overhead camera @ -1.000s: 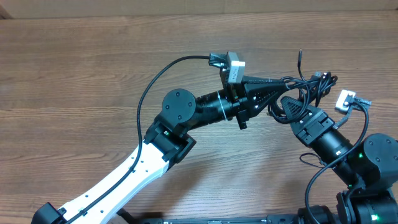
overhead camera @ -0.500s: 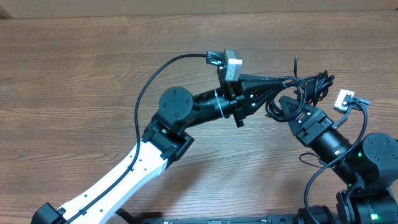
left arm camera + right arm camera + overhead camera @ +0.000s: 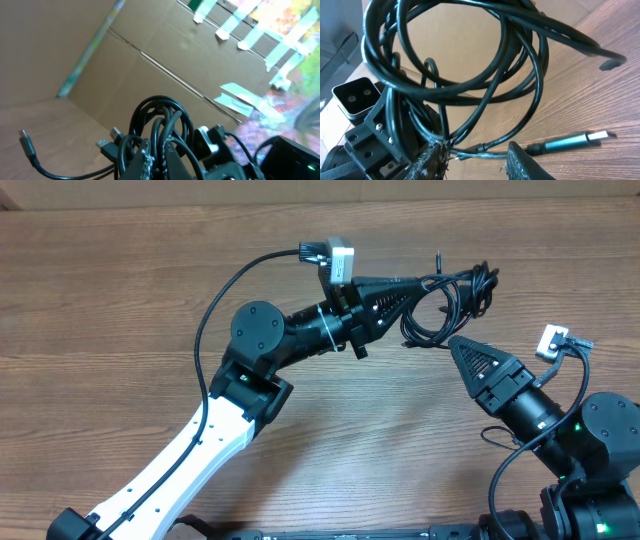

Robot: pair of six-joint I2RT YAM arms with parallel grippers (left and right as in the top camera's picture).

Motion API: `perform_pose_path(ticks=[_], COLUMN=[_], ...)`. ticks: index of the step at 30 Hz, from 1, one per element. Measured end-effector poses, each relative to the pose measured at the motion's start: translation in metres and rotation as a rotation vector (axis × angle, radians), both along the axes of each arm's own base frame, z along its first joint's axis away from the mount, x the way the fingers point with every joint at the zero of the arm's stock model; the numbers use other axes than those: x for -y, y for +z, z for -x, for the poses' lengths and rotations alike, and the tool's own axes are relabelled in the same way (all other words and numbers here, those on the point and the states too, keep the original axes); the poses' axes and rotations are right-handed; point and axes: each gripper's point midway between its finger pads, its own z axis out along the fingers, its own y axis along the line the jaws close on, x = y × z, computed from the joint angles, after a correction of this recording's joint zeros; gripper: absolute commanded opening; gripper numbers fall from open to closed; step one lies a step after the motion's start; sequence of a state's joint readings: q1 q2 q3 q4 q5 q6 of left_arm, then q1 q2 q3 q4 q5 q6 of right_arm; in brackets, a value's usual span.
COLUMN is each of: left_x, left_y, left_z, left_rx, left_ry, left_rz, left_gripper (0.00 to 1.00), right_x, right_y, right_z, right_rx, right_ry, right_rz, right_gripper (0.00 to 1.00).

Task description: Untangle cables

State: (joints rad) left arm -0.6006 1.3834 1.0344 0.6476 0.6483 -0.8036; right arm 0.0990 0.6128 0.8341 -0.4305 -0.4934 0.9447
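Drawing the cables (image 3: 480, 285) toward upper centre — left gripper (image 3: 428, 280) clamped on them; right gripper (image 3: 456, 343) now clear below, jaws parted, empty — the knot remains.

The cables (image 3: 462, 288) sit in the left tool (image 3: 422, 281), just behind the right tool (image 3: 457, 344)
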Motion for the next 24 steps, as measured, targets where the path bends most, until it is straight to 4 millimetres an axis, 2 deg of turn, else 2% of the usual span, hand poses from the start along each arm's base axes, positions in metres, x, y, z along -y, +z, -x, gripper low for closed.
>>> perform_pose_path(ticks=[11,18,24], left_x=[0.008,0.009,0.009], left_y=[-0.001,0.01,0.01], left_z=[0.015,0.024,0.025], left_rx=[0.0,0.055,0.057], left_ry=[-0.068,-0.097,-0.101], left_rz=[-0.008,0.019,0.019], left_gripper=[0.04,0.04,0.04], right_x=[0.0,0.001,0.002], right_y=[0.0,0.0,0.0], right_z=[0.0,-0.001,-0.001], right_rx=[0.001,0.004,0.004], right_ry=[-0.003,-0.007,-0.012], right_rz=[0.002,0.002,0.004], right_gripper=[0.38,0.37,0.37])
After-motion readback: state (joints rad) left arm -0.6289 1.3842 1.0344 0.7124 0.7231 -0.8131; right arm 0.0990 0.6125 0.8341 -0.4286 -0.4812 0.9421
